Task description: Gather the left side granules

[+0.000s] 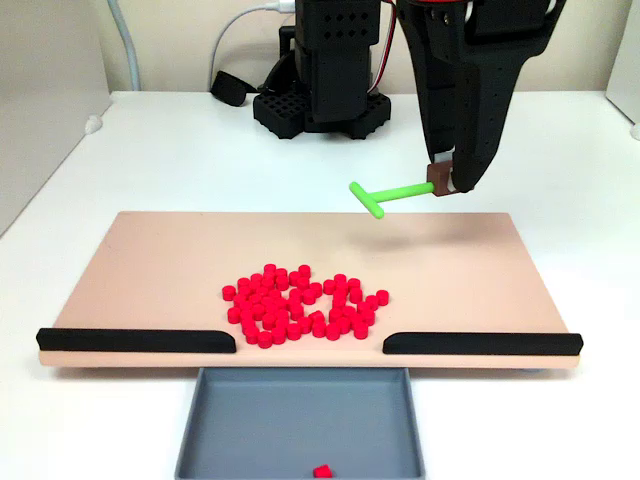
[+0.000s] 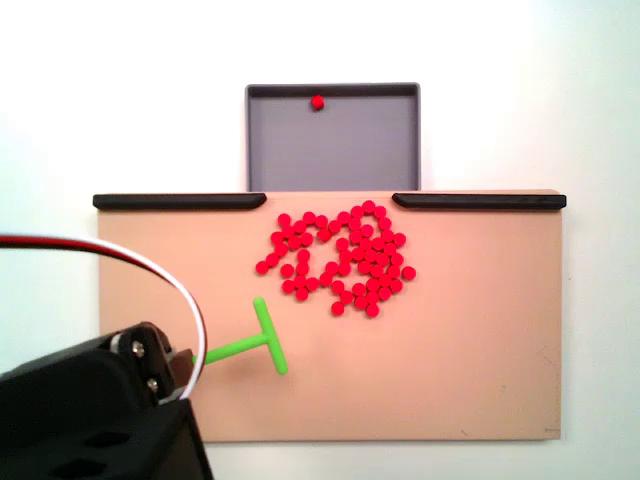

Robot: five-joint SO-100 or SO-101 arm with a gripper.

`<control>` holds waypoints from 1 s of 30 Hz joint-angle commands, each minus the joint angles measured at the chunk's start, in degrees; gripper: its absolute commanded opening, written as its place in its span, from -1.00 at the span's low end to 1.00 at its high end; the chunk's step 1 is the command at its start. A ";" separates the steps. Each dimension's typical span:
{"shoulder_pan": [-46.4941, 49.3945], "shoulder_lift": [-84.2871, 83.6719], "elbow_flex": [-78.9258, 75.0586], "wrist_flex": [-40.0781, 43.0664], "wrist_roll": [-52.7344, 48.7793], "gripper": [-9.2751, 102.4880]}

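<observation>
Both fixed views show my tool (image 1: 447, 185) clamped on the stem end of the green T-shaped stick (image 1: 385, 195), held above the far part of the tan board (image 1: 150, 260). Well apart from its crossbar, the granules (image 1: 300, 303) lie clustered mid-board, near the edge with two black rails (image 1: 130, 340). One stray granule (image 1: 322, 470) sits in the grey tray (image 1: 200, 430) beyond that edge.

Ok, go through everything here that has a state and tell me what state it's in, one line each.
gripper: shut on the green T-shaped stick
green T-shaped stick: held above the board, crossbar toward the granules
granules: loose cluster mid-board
board: flat, gap between its black rails
grey tray: holds one granule
</observation>
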 commanded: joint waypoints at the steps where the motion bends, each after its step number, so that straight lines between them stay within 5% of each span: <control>1: -1.05 -0.26 -2.90 0.09 1.58 -0.84; 30: -1.85 -14.41 -19.07 0.18 11.87 -0.84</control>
